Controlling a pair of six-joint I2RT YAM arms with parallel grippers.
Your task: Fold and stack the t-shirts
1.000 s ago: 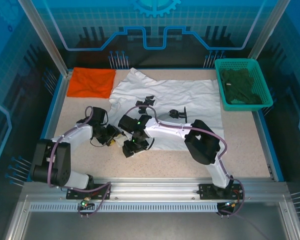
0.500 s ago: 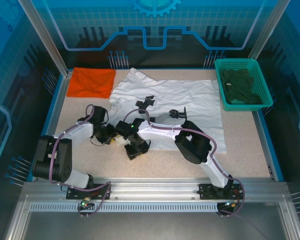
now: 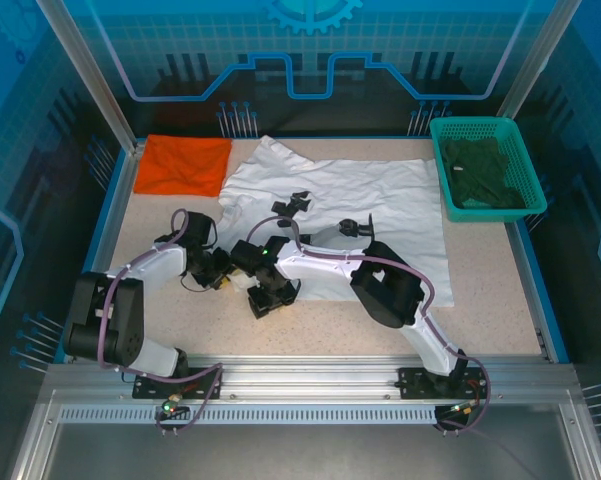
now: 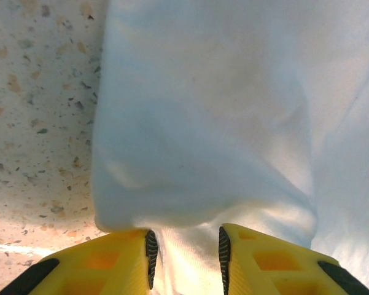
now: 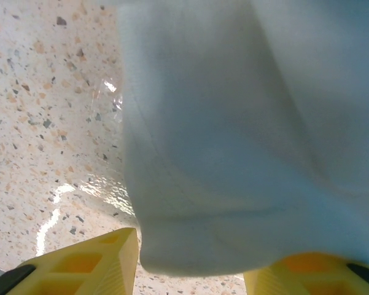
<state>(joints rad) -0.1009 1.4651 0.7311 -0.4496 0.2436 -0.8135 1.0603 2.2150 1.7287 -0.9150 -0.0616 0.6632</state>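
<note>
The white t-shirt [image 3: 370,200] lies spread over the middle of the table. The orange t-shirt [image 3: 185,165] lies folded flat at the far left corner. Both grippers are low at the white shirt's near left edge, close together. My left gripper [image 3: 232,282] is part open around a bunch of the white cloth [image 4: 202,123], which fills the gap between its yellow fingers [image 4: 185,258]. My right gripper [image 3: 263,298] is part open, closing on a raised fold of the white hem [image 5: 233,123].
A green basket [image 3: 480,121] holding dark green cloth [image 3: 485,170] stands at the far right. Bare speckled tabletop [image 3: 480,290] lies near and right of the shirt. Blue walls ring the table.
Both grippers have hardly shifted along the shirt's near edge, and the right arm's elbow has swung left. Almost nothing has moved in the last half second.
</note>
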